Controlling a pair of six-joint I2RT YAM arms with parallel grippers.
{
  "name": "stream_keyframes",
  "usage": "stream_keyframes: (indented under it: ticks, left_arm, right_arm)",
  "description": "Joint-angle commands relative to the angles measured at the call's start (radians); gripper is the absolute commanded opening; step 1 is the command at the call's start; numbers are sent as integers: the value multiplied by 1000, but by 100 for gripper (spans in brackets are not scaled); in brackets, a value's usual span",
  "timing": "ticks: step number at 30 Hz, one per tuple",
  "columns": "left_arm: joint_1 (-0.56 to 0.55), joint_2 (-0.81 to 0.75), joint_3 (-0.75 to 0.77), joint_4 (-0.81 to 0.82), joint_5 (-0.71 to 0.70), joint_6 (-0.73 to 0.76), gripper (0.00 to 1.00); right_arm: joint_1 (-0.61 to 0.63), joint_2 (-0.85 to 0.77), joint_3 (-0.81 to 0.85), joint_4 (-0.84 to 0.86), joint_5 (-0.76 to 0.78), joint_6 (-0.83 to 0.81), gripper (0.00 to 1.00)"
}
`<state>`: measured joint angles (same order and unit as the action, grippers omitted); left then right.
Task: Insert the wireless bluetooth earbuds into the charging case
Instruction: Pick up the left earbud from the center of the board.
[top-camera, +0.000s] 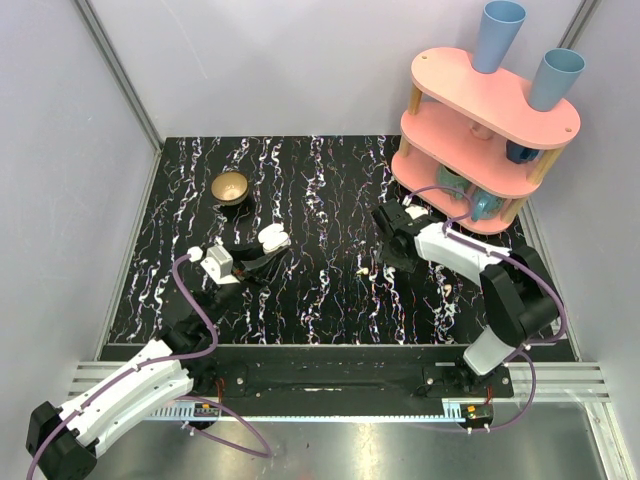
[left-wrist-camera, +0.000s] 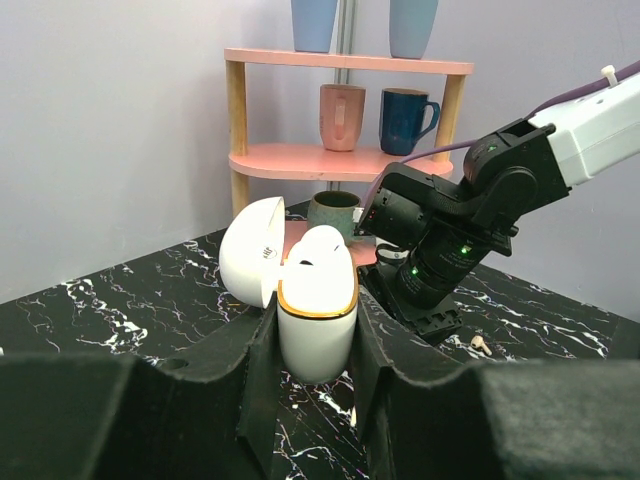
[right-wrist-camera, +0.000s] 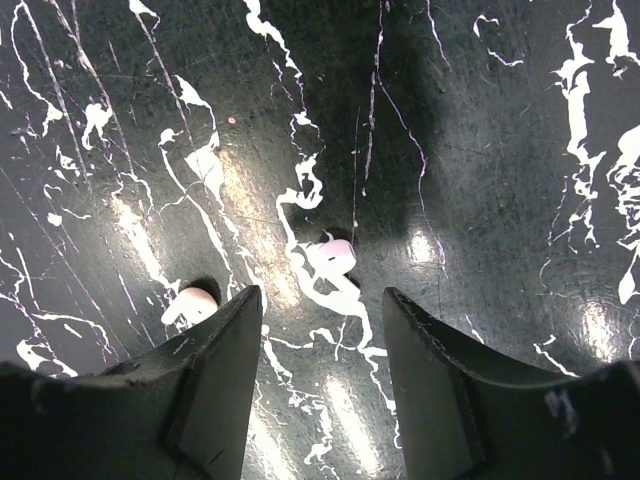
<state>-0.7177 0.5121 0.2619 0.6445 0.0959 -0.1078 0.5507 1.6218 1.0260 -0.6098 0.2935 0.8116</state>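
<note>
Presently, the charging case (top-camera: 273, 238) is seen at the left, upright with its lid hinged open, and is clamped by its body between the jaws of the left gripper (left-wrist-camera: 317, 372). Whether a bud is already seated in it cannot be told.

Well to the right of the case, on the marbled tabletop (top-camera: 320, 200), one earbud (right-wrist-camera: 335, 255) is noted lying flat. It is placed just ahead of the gap of the right gripper (right-wrist-camera: 322, 297), a little toward the finger farther from the case. The jaws are held apart with nothing between them. The long axis of this bud appears to run roughly across the gap, finger to finger, though the glare makes this uncertain.

A second earbud (right-wrist-camera: 190, 305) is found just outside the finger on the case side, touching it or nearly so.

Judgement: the right arm is much the nearer. A short forward reach is needed before closing, and the outer bud may be nudged.
</note>
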Motion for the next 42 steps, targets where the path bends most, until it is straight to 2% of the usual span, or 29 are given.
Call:
stream_keyframes:
  ticks: [1,16,30,35,39,42]
  left_arm:
    - [4,-7,27,43,-27,11,0]
    - [4,-15,20,35,-35,16,0]
    - [6,12,23,58,-33,16,0]
    - [6,52,71,23,-7,14,0]
    - [6,49,53,63,-10,-18,0]
    - [6,43,39,86,-22,-15,0]
  right_arm:
    - [-9,15,-7,33,-7,-9,58]
    - [-23,62,0,51,13,-40,52]
    - [-20,30,-18,90,32,-169,52]
    - [-23,-60,-35,102,42,-166,54]
    - [-21,-102,-40,104,41,-184,56]
    - [-21,-128,-41,104,48,-198,66]
